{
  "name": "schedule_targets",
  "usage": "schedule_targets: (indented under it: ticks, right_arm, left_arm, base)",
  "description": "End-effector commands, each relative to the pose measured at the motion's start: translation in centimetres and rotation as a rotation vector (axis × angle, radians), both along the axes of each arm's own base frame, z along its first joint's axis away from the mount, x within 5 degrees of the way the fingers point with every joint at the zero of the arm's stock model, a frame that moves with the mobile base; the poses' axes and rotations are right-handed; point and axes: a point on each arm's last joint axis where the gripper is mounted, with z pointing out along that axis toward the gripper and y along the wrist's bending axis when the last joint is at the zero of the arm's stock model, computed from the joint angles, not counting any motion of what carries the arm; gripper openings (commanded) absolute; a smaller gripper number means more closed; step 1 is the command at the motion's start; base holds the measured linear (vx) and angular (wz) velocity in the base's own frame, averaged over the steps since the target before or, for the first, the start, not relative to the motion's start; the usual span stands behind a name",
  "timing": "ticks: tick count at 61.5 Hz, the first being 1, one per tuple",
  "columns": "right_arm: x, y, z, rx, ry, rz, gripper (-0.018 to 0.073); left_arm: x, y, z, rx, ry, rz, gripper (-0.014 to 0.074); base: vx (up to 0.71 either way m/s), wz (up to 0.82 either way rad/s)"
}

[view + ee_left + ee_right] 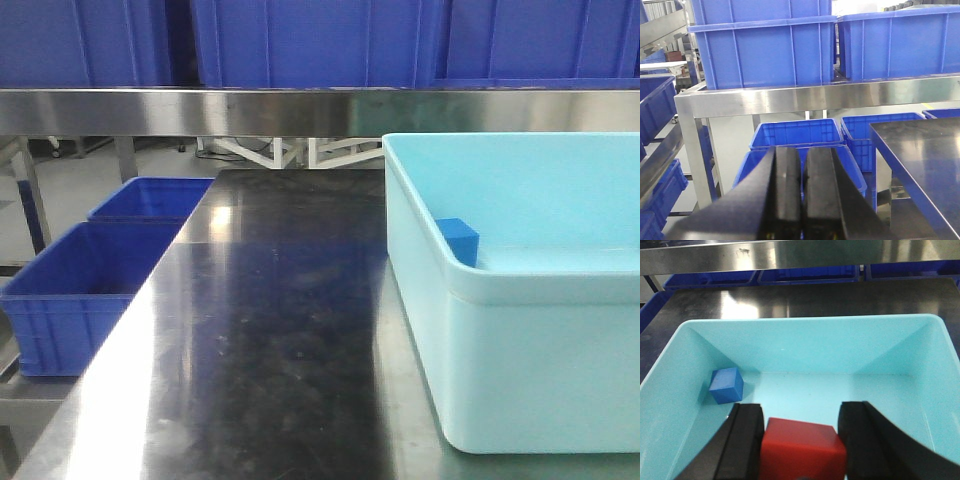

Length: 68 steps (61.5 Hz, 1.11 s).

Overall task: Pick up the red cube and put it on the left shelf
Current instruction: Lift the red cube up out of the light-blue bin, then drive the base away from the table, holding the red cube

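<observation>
Starting from the left, the left shelf (790, 100) shows in the left wrist view as a steel rail with dark-blue crates (765, 50) on it. The left gripper (803, 152) hangs in front of it with its two black fingers pressed together and nothing between them, so this arm is far from the work. Next comes the dark-topped table (270, 330), and on its right side stands the pale turquoise tub (520, 370). Inside the tub, the small blue cube (726, 385) sits against the left wall, and I must not confuse it with my target. The red cube (802, 447) lies to the right of it, toward the near wall of the tub, and the front view does not show it at all. The right gripper (801, 410) is the nearer one. Its jaws are closed on the red cube, which fills almost the whole space between the fingers. The cube has no long axis, and its flat sides face the fingers almost squarely. I judge that the coming move is simply to lift the held cube out of the tub. After that, the shelf lies far to the left, across the table.
</observation>
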Motion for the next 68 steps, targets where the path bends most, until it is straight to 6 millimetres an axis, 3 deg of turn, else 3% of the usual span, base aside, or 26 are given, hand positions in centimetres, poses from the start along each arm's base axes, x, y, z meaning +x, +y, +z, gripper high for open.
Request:
schedule_targets:
  ticks: [1, 46, 68]
  right_arm:
    - [0.22, 0.10, 1.58, 0.010, -0.103, 0.009, 0.0060]
    - [0.20, 0.10, 1.59, 0.011, -0.104, 0.009, 0.0060]
    - [0.20, 0.10, 1.59, 0.011, -0.104, 0.009, 0.0060]
  left_arm:
    - [0.09, 0.04, -0.04, -0.009, -0.053, 0.003, 0.0106]
    - [0.09, 0.04, -0.04, -0.009, -0.053, 0.003, 0.0106]
    - [0.09, 0.04, -0.04, -0.009, -0.053, 0.003, 0.0106]
  base:
    - [0.00, 0.00]
    - [-0.06, 0.06]
    - [-0.16, 0.41]
